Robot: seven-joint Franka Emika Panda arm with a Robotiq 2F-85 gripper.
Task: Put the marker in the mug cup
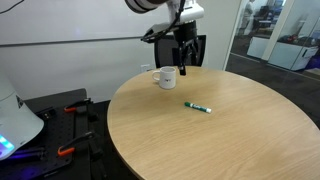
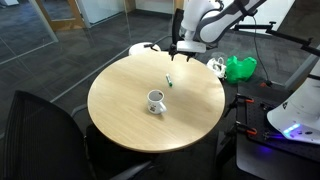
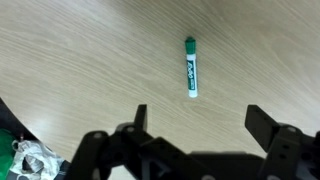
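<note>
The marker [image 1: 197,107] is a short green and white stick lying flat on the round wooden table [image 1: 250,140]. It also shows in an exterior view [image 2: 168,82] and in the wrist view [image 3: 190,67]. The white mug cup [image 1: 166,77] stands upright with its handle to the side, apart from the marker; it also shows in an exterior view [image 2: 156,100]. My gripper [image 1: 183,55] hangs high above the table, open and empty. In the wrist view its two fingers [image 3: 198,122] are spread wide, with the marker just beyond them.
A black chair [image 2: 45,125] stands by the table. A green bag [image 2: 240,68] and a white crumpled plastic bag [image 2: 216,66] lie on the floor near the arm's base. A black stand with orange-handled tools [image 1: 65,125] is beside the table.
</note>
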